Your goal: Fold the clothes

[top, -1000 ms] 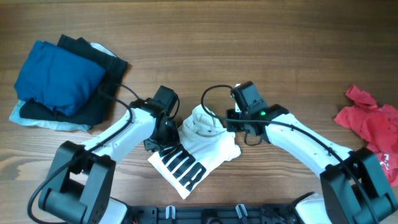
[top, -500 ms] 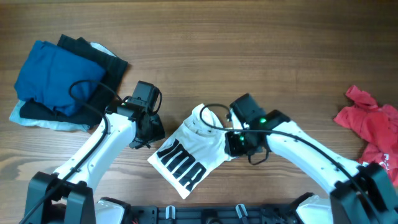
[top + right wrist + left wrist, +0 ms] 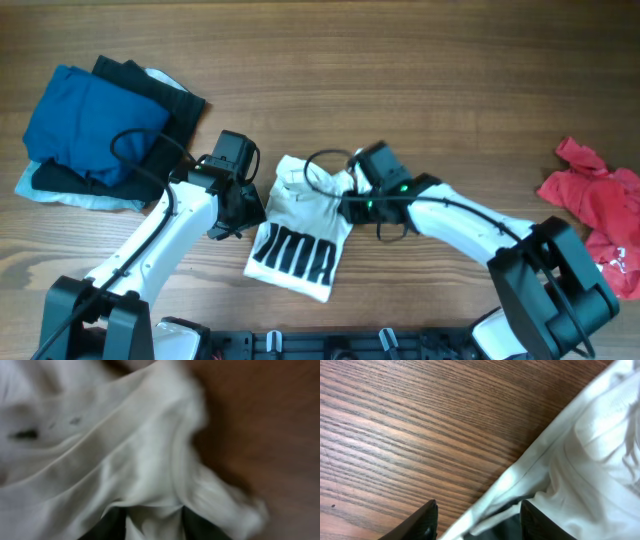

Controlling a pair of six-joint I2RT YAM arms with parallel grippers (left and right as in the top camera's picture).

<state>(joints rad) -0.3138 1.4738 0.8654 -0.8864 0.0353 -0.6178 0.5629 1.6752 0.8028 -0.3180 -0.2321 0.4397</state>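
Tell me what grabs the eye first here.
A white T-shirt with bold black striped lettering lies crumpled at centre, the right pincer gripping its fabric. A folded blue-and-black stack sits far left; a red garment lies bunched at the right edge.

T-shirt [image 3: 298,215] lies between clothes pile [image 3: 90,125], left, and lone garment [image 3: 595,195], right.

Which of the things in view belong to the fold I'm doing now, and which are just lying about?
In the job now: white T-shirt, between the arms; left gripper, open at its edge; right gripper, pinching its fabric.

Lying about: red garment, crumpled on the right arm's side; piled on the left arm's side, blue garment on top, black garment and pale-blue garment beneath.
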